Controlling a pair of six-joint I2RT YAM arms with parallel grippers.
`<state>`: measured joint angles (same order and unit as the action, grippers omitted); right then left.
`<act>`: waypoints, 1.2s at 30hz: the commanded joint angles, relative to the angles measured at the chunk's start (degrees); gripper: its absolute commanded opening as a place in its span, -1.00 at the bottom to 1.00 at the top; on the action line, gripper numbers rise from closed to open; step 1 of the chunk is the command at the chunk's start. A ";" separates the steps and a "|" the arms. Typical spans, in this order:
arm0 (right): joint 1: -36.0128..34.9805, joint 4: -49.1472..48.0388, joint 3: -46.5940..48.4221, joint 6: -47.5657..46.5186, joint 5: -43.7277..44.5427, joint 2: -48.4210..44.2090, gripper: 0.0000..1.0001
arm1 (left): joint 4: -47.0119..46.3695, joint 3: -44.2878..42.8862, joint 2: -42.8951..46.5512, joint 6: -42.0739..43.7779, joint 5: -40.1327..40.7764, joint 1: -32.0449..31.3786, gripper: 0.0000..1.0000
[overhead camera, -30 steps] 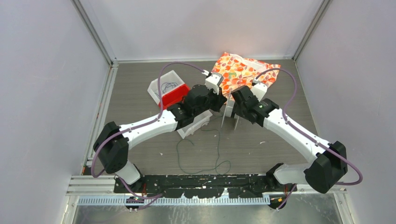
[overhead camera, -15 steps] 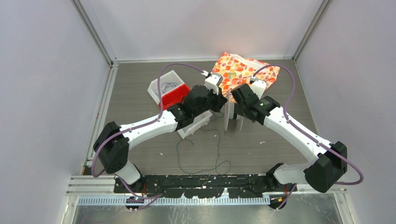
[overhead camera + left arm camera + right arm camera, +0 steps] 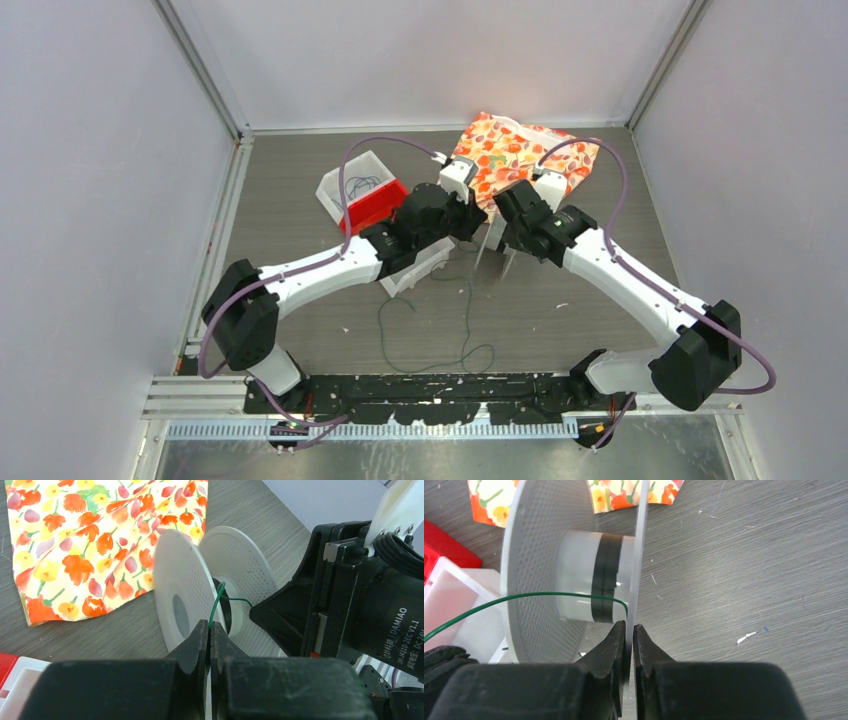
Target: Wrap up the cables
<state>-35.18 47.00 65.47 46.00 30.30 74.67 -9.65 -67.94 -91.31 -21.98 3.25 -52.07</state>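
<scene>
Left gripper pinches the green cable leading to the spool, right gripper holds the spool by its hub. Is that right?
Not quite. In the right wrist view the right gripper is shut on the edge of a flange of the spool, not its hub, which lies beyond the fingertips. The left gripper does pinch the green cable leading to the spool.

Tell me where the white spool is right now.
In the top view the white spool is mid-table, just before the floral cloth, between the left end effector and the right end effector, which clamps one flange's rim.
</scene>
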 commanded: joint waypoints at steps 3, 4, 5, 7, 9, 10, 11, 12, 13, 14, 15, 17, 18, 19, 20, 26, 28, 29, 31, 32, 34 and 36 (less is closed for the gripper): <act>-0.16 -0.73 0.87 -2.60 0.29 -0.58 -0.98 | -2.21 -1.41 0.08 0.15 -0.47 -0.13 -0.99; -0.19 -1.16 0.96 -3.37 -0.25 -1.01 -0.99 | -1.94 -1.67 -0.02 0.33 -0.62 -0.13 -0.99; -0.23 -1.60 0.87 -4.16 -1.14 -1.36 -0.99 | -1.75 -1.93 -0.21 0.47 -0.86 -0.13 -0.99; -0.19 -2.22 0.88 -5.51 -2.72 -2.14 -0.99 | -0.82 -2.91 -0.71 0.69 -1.20 -0.13 -0.99; -0.23 -2.04 0.99 -6.26 -3.79 -2.77 -0.99 | 0.41 -3.85 -1.17 0.79 -1.23 -0.13 -0.99; -0.18 -1.78 1.10 -6.49 -4.11 -3.04 -0.99 | 0.87 -4.20 -1.32 0.80 -1.25 -0.13 -0.99; -0.18 -1.29 1.25 -6.53 -4.15 -3.35 -0.99 | 1.32 -4.55 -1.37 0.73 -1.04 -0.13 -0.99; -0.19 -0.84 1.45 -6.61 -4.19 -3.81 -0.99 | 1.96 -4.97 -1.38 0.75 -0.93 -0.07 -0.99; -0.19 -0.44 1.66 -6.62 -4.24 -4.34 -0.99 | 2.83 -5.84 -1.33 0.79 -0.79 -0.05 -0.99; -0.22 0.02 2.08 -6.62 -4.25 -5.09 -0.99 | 4.24 -6.81 -1.14 0.92 -0.79 0.00 -0.98; -0.20 0.48 2.54 -6.81 -4.02 -5.88 -0.99 | 6.97 -8.20 -1.09 1.26 -1.06 0.10 -0.90; 0.06 2.04 3.86 -7.49 -3.64 -7.51 -0.99 | 11.93 -11.71 -0.93 2.68 -2.73 0.49 -0.68; 0.73 2.46 4.55 -7.83 -4.62 -8.40 -0.99 | 14.30 -13.77 -0.88 3.55 -4.31 0.74 -0.52; 1.70 2.52 5.13 -8.23 -6.48 -9.39 -0.99 | 16.46 -15.69 -0.86 4.35 -5.55 1.00 -0.28; 2.90 2.50 5.61 -8.69 -8.60 -10.21 -0.99 | 18.43 -17.46 -0.89 4.94 -6.59 1.39 -0.05; 7.35 5.71 10.99 -10.73 -13.67 -11.91 -0.99 | 23.78 -23.18 1.66 2.02 -11.08 6.09 0.45; 8.07 6.48 13.31 -11.27 -14.22 -11.88 -0.99 | 23.46 -22.21 3.84 -0.31 -15.10 9.38 0.46; 8.51 7.00 14.72 -11.65 -15.00 -11.74 -0.99 | 23.45 -21.24 4.97 -0.84 -16.98 10.94 0.47; 9.59 8.11 17.58 -12.47 -16.46 -11.22 -0.99 | 23.46 -17.78 7.18 -0.14 -19.30 13.86 0.46; 10.01 8.52 19.01 -12.77 -17.28 -11.02 -0.99 | 23.53 -14.59 8.46 0.78 -19.53 15.13 0.46; 10.46 9.02 21.39 -13.41 -18.78 -10.85 -0.99 | 23.69 -9.59 10.50 1.95 -21.07 16.66 0.46; 10.72 9.55 23.69 -14.07 -19.04 -10.96 -0.99 | 24.32 -5.20 12.16 3.40 -25.33 17.09 0.45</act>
<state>-25.21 58.17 82.59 34.06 14.20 64.45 12.45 -79.88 -82.89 -20.64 -13.47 -35.46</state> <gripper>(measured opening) 0.050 0.729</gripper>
